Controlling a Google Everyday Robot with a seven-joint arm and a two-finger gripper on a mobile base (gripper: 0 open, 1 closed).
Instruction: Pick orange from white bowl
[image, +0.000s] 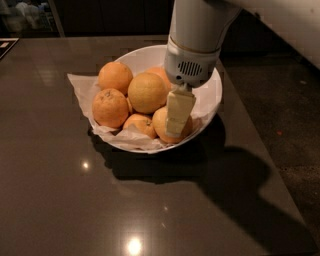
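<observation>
The white bowl (212, 95) stands on the dark table, lined with crumpled white paper, and holds several fruits. The orange (146, 92), large, pale yellow-orange and smooth, lies in the middle of the pile. Deeper orange speckled fruits lie at the left (110, 107), at the back left (115, 76) and low at the front (140, 124). My gripper (178, 114) hangs from the white wrist (192, 65) down into the right side of the bowl. It is right of the orange and in front of a duller tan-yellow fruit (161, 125), part of which it hides.
The paper lining (80, 85) sticks out over the bowl's left rim. The dark glossy table (75, 200) ends at an edge on the right (260, 145), with dark floor beyond. The arm's shadow falls on the table in front of and to the right of the bowl.
</observation>
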